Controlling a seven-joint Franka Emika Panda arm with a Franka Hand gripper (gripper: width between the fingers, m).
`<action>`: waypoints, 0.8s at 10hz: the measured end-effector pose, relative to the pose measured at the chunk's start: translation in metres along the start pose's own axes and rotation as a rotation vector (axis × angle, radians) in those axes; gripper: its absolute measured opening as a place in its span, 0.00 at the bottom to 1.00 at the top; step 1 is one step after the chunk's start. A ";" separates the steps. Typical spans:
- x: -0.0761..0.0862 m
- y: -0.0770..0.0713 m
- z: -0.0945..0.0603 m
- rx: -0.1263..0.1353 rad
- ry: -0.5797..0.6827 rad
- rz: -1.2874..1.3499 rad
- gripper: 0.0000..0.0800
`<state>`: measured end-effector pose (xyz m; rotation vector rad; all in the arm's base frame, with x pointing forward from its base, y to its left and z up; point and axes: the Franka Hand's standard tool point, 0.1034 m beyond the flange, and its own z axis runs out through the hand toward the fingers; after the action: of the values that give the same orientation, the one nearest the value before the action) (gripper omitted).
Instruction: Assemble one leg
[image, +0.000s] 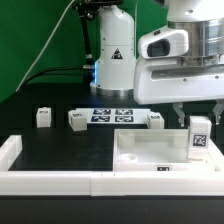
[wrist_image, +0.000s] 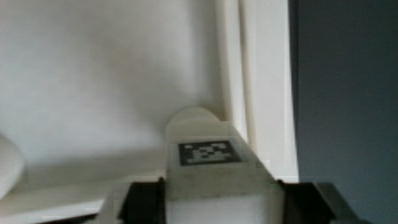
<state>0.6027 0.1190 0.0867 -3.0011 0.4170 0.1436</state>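
Jaws of the gripper (image: 198, 120) are clamped on the leg (image: 199, 140), one on each side. The wrist view shows it best: the leg (wrist_image: 210, 170) sits squeezed right between the two dark fingers (wrist_image: 135, 205), with its black-and-white tag (wrist_image: 210, 152) facing the camera. In the exterior view the leg is upright, tag (image: 199, 141) facing out, and it sits over the corner of the big white square panel (image: 150, 157) at the exterior view's right. I honestly can't tell whether its lower end is touching the panel or just above it.

Wrist view again: the panel's flat white surface (wrist_image: 107, 80) fills most of the background, with a raised white edge (wrist_image: 263, 70) running alongside the leg and the dark table (wrist_image: 347, 100) past that.

Further out, three other legs (image: 43, 117) (image: 78, 120) (image: 157, 121) stand loose on the black table (image: 60, 145), well apart from the held one. The marker board (image: 112, 115) lies flat between two of them. White border rails (image: 60, 182) run along the near edge of the table and up the exterior view's left.
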 end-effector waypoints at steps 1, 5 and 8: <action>0.000 0.000 0.000 0.007 -0.002 0.120 0.37; 0.002 -0.003 0.001 0.047 0.026 0.580 0.37; -0.001 -0.010 0.003 0.071 0.001 0.928 0.41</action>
<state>0.6042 0.1296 0.0851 -2.4797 1.7128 0.1853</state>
